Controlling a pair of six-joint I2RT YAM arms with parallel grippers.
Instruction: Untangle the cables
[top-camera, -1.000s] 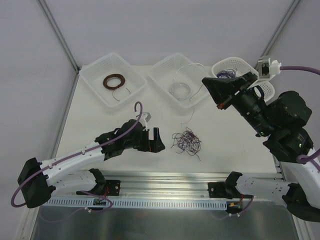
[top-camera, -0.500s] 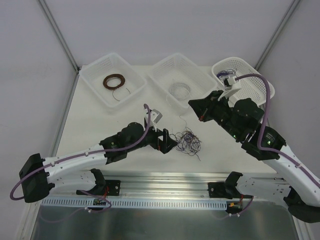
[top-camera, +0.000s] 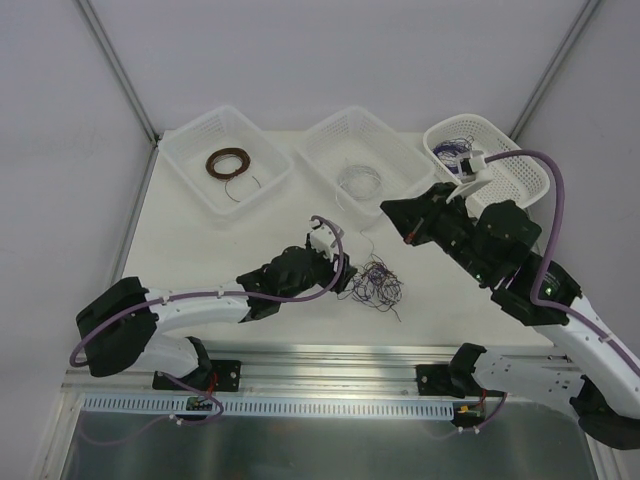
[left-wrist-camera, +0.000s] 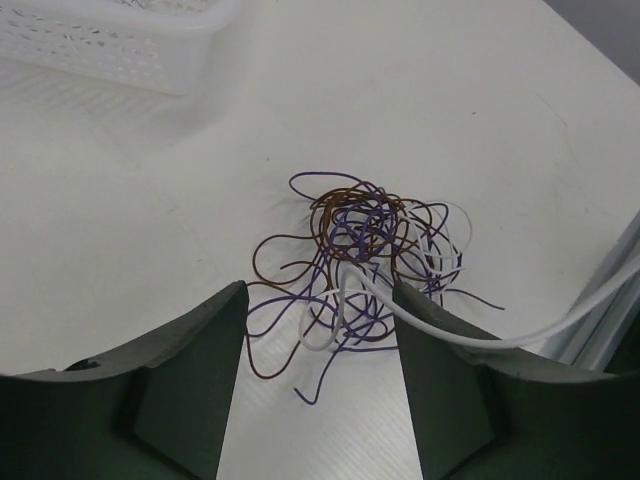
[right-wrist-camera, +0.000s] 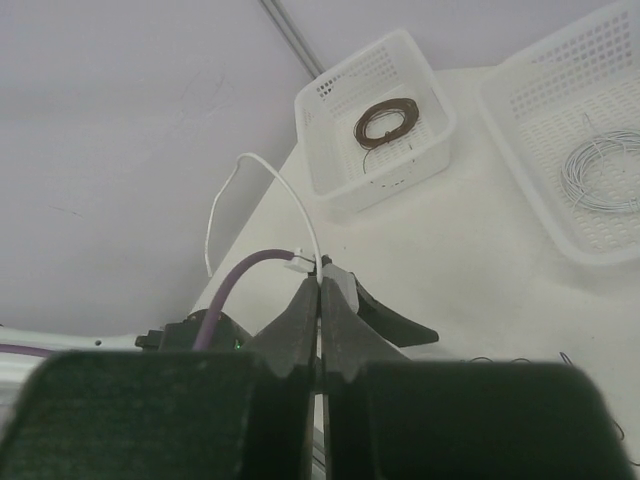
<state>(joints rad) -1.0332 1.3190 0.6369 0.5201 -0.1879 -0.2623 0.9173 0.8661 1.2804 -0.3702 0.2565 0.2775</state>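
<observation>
White table (top-camera: 190, 240). Right gripper (right-wrist-camera: 320, 283): fingers pressed together, held above the table, apart from the clump. Left gripper (left-wrist-camera: 319, 296): fingers spread, low. Tangle of thin purple and brown cables (left-wrist-camera: 362, 228) lies on the table at its tips, thin white wire (left-wrist-camera: 440, 325) running through.

Matt table (top-camera: 200, 250), plastic basket (top-camera: 190, 175), smooth-sheathed cables (left-wrist-camera: 365, 235)

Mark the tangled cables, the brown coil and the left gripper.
tangled cables (left-wrist-camera: 362, 226), left wrist view, dense middle of the clump.
brown coil (top-camera: 212, 165), top view, left arc of the ring.
left gripper (left-wrist-camera: 318, 300), left wrist view, midway between open fingertips.
</observation>
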